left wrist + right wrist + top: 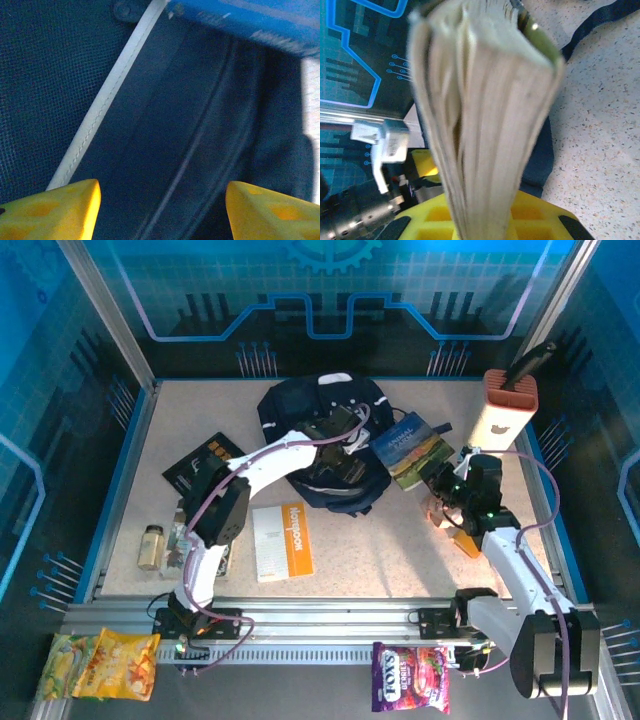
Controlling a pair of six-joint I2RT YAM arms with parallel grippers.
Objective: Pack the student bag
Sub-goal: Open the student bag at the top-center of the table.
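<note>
White arms (270, 455), purple cables (541, 470), yellow pincer pads (60, 210)

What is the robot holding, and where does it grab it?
The right gripper pinches the thick paperback book with the blue-green cover by its page edge. The left gripper, open over the dark navy fabric backpack, holds nothing.

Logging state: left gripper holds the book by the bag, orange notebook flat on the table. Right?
No: the right gripper holds the book, clearest in the right wrist view. It is by the bag, and the orange notebook lies flat on the table.
</note>
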